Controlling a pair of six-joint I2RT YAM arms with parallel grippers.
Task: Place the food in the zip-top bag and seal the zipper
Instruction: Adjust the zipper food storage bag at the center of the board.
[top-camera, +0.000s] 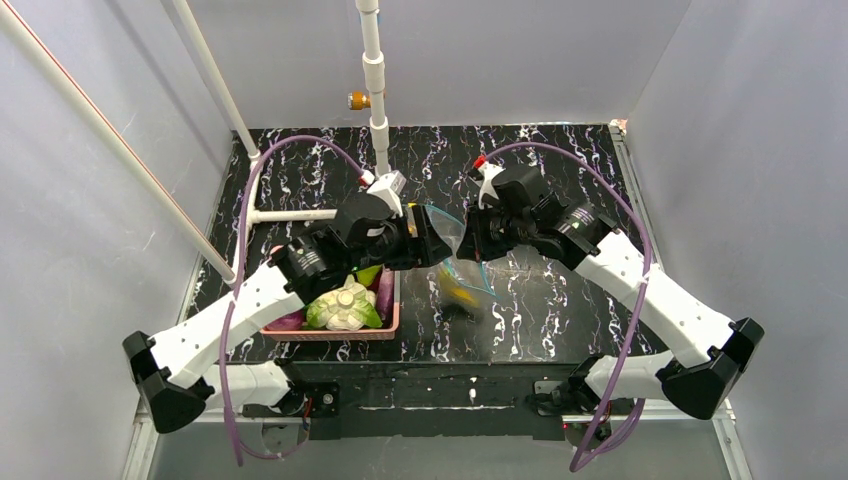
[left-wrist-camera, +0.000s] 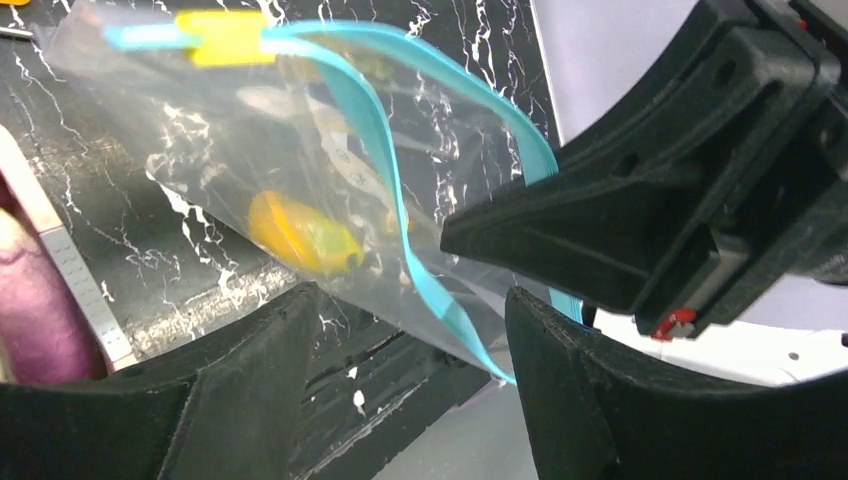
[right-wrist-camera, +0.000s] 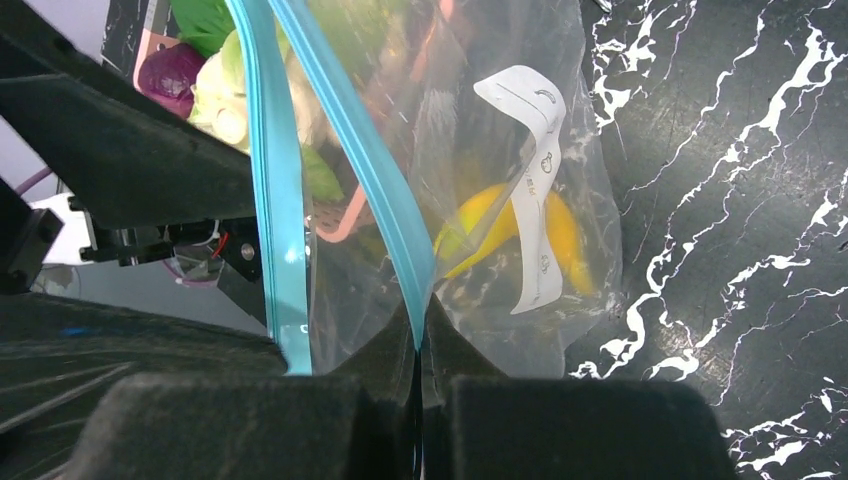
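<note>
Above the black marbled table (top-camera: 560, 170), the clear flat zip-top bag (right-wrist-camera: 565, 120) hangs limp. It is thin, slippery film, lightly weighted by the long yellow toy food piece (right-wrist-camera: 500, 235) inside. The right gripper (right-wrist-camera: 419, 345) is clamped on one lip of the teal-blue zipper strip (right-wrist-camera: 385, 190). The left gripper (left-wrist-camera: 410, 310) gapes empty near the free lip — probably the stiffest place to hold.

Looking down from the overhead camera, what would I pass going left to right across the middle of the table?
pink basket holding the white-and-green leafy head → left gripper → zip-top bag with a yellow food piece inside → right arm
</note>
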